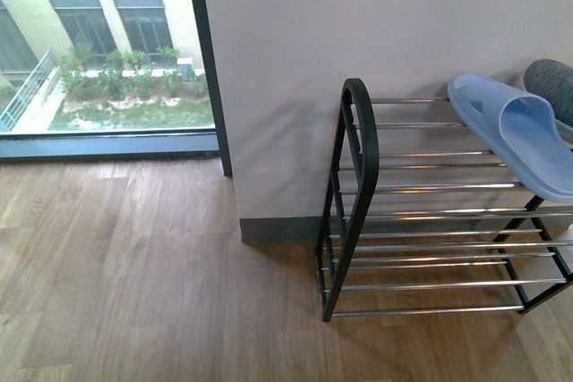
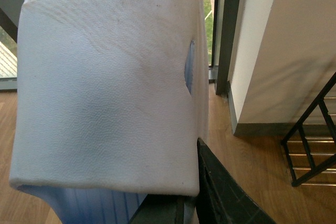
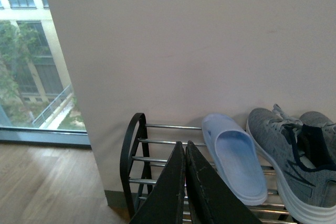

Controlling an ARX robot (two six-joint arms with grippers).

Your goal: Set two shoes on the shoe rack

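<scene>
While viewing from the right wrist: noted right gripper fully closed, fingertips pressed together, nothing between them. Poised in front of the shoe rack, short of its chrome bars. Just beyond the tips and off to one side, on the top tier: one pale blue slipper, sole down. Touching it on the far side from the gripper: two grey knit sneakers, also on the top tier, against the wall. From the left wrist: left gripper clamped on the edge of a second pale blue slipper, scuffed upper strap toward the camera, filling most of the view. Rack well beyond this gripper, low at the edge of view, standing on wood floor. Neither arm visible in the front view.
</scene>
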